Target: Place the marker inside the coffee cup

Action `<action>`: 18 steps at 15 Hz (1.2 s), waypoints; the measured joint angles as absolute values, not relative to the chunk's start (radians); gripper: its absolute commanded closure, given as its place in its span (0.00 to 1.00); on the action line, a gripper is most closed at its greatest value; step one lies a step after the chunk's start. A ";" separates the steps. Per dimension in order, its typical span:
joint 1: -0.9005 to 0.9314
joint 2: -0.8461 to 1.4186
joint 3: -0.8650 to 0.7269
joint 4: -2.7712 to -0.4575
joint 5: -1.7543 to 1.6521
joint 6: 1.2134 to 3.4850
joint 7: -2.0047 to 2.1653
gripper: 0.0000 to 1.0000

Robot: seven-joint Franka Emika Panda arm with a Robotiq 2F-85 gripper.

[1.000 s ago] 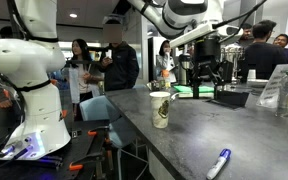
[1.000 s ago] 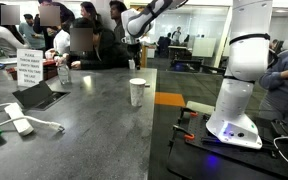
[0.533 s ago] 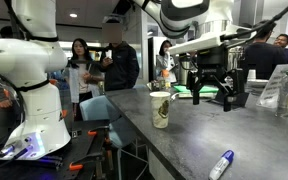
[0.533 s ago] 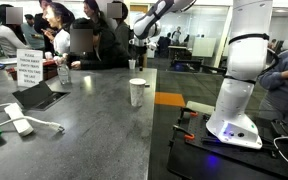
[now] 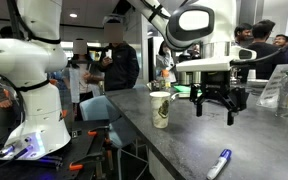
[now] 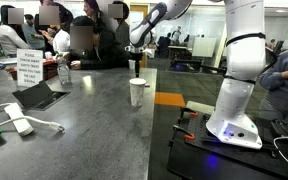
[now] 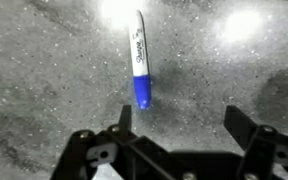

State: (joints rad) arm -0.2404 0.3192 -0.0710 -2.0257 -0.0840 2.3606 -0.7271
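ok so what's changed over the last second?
The gripper came down and moved toward the marker. It is open and holds nothing. The marker and the coffee cup stayed where they were.

The marker (image 7: 140,58) lay on the grey speckled table (image 7: 44,70), in the upper middle of the frame. Its blue cap pointed down at my claw (image 7: 179,115). My two fingers (image 7: 246,125) stood wide apart at the bottom, holding nothing.
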 measured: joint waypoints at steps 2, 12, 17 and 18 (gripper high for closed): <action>-0.244 0.344 -0.070 -2.009 -0.084 2.361 -0.742 0.00; -0.304 0.440 -0.054 -1.952 -0.014 2.360 -0.797 0.00; -0.321 0.493 -0.049 -1.916 -0.014 2.358 -0.804 0.06; -0.323 0.503 -0.048 -1.906 -0.014 2.358 -0.804 0.11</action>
State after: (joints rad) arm -0.3232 0.5029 -0.0482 -1.9059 -0.0140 2.3580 -0.8042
